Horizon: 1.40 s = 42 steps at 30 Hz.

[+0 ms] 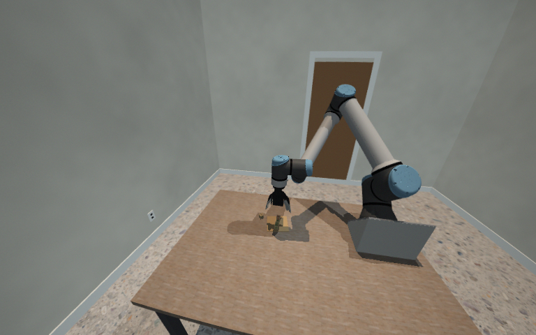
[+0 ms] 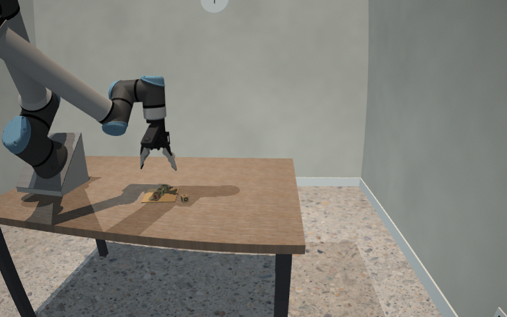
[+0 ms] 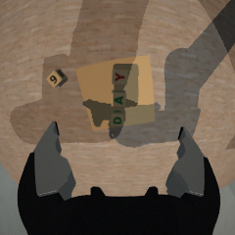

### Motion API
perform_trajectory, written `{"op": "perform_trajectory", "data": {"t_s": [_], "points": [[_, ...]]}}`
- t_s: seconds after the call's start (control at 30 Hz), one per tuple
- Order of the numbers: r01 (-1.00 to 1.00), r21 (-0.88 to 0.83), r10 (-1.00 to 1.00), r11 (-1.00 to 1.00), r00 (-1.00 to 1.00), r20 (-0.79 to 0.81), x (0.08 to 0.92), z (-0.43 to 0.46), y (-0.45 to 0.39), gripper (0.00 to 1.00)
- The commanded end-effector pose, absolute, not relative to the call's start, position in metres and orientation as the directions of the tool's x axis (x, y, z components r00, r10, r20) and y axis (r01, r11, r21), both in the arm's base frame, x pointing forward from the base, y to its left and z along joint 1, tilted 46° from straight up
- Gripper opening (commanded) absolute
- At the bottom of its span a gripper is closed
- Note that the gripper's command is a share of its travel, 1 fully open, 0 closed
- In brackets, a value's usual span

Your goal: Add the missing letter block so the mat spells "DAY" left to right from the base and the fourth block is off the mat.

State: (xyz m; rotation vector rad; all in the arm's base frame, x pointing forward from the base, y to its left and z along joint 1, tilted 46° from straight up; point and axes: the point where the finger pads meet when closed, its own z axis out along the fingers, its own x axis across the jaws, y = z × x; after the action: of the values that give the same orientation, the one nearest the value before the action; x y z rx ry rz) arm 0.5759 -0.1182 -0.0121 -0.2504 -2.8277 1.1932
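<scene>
The tool [image 3: 117,164] is spread, empty, above the D block [image 3: 117,117]; small, rigid, light, best pinched by opposite flat sides.

Arm: you see the arm [image 1: 357,126] reach from its grey pedestal [image 1: 419,236] at the table's [image 1: 236,284] right edge.
Gripper: the gripper [image 1: 278,205] hangs spread wide, holding nothing, above the mat.
Mat: the mat [image 1: 271,219] lies near the far edge, carrying blocks [image 1: 278,224].
Stray: one small block [image 1: 260,216] sits just off the mat.
</scene>
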Motion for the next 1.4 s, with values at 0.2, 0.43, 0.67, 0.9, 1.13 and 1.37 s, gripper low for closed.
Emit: {"op": "perform_trajectory", "data": {"t_s": [0.2, 0.43, 0.67, 0.9, 1.13, 1.37], "points": [[0.125, -0.716, 0.173, 0.687, -0.985, -0.007, 0.577, -0.008, -0.114, 1.0], [0.125, -0.716, 0.173, 0.687, -0.985, -0.007, 0.58, 0.011, -0.095, 1.0], [0.125, -0.716, 0.173, 0.687, -0.985, -0.007, 0.583, 0.03, -0.076, 1.0], [0.125, -0.716, 0.173, 0.687, -0.985, -0.007, 0.586, 0.048, -0.057, 1.0], [0.125, -0.716, 0.173, 0.687, -0.985, -0.007, 0.587, 0.05, -0.055, 1.0], [0.125, -0.716, 0.173, 0.687, -0.985, -0.007, 0.587, 0.05, -0.055, 1.0]]}}
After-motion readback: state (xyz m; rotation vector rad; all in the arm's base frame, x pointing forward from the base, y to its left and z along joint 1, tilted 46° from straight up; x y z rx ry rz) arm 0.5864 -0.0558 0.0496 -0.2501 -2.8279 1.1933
